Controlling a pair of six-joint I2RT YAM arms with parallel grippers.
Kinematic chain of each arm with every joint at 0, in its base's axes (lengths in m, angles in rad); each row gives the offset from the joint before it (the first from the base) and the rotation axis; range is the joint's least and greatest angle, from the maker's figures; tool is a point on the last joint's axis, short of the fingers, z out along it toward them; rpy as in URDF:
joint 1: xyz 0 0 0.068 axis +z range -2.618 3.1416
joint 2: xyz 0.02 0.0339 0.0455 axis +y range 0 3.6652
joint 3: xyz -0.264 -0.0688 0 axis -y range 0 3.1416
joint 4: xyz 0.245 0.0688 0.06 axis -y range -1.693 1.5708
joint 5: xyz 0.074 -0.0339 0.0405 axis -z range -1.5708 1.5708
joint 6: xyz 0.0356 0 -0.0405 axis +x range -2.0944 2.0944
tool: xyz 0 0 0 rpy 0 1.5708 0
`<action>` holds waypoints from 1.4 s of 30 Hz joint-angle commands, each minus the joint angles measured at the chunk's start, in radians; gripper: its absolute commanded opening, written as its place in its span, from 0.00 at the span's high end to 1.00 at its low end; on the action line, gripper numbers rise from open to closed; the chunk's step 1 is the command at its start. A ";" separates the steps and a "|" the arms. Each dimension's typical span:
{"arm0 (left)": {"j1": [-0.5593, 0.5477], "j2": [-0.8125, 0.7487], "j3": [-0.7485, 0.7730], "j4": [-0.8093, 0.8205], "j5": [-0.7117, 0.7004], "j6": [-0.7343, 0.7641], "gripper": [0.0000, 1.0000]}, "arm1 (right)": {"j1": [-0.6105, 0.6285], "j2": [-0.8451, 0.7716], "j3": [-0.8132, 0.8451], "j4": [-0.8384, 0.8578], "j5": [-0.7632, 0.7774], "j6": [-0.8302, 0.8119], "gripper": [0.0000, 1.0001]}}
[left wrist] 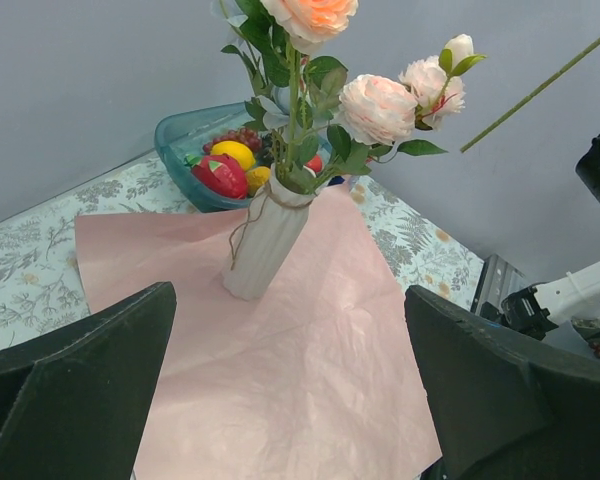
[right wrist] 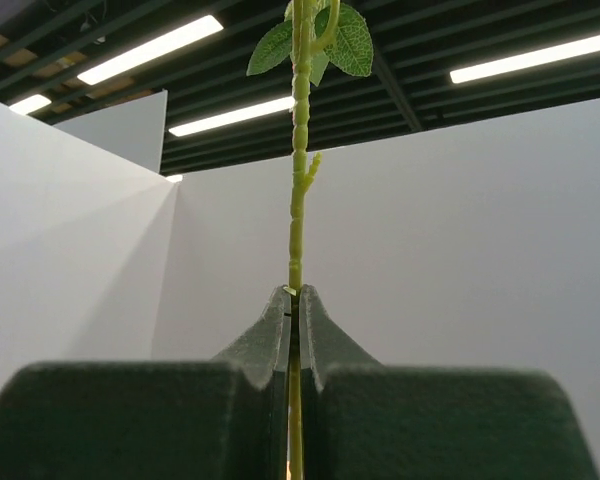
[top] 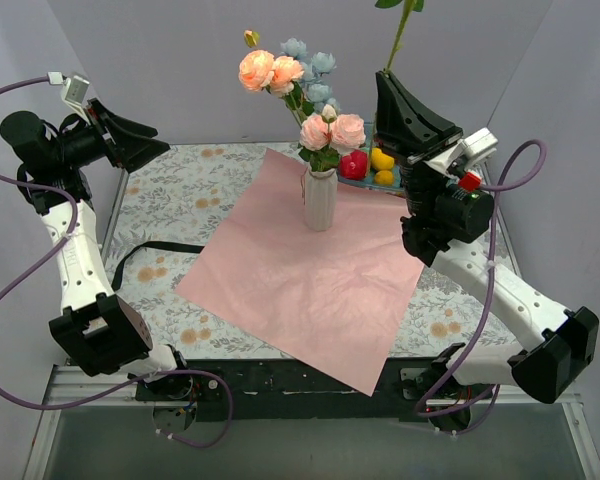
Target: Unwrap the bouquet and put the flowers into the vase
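Pinching stem, right claw, left claw gaping

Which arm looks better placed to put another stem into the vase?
The right arm: its jaws are shut on a green stem, raised near the vase. The left arm has open, empty jaws, farther away.

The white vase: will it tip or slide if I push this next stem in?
Probably tippy: the vase is narrow, and the flowers rise tall above it. It may also slide, since it stands on loose pink paper. The stem in the right gripper looks thin, so it would likely bend first.
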 commanded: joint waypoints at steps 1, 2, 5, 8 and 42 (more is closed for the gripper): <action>0.009 -0.006 0.036 0.004 -0.007 0.012 0.02 | -0.082 0.005 -0.063 0.133 -0.005 0.099 0.99; 0.009 -0.005 0.039 0.004 -0.005 0.014 0.02 | -0.115 0.011 -0.072 0.163 -0.005 0.112 0.99; 0.018 0.001 0.048 0.003 -0.002 0.014 0.02 | -0.198 0.051 -0.111 0.243 -0.006 0.191 0.99; 0.023 0.010 0.056 0.003 -0.001 0.014 0.02 | -0.273 0.127 -0.126 0.419 0.009 0.330 0.99; 0.055 0.058 0.117 -0.076 0.019 0.064 0.02 | -0.372 0.589 0.354 0.699 -0.126 0.679 0.99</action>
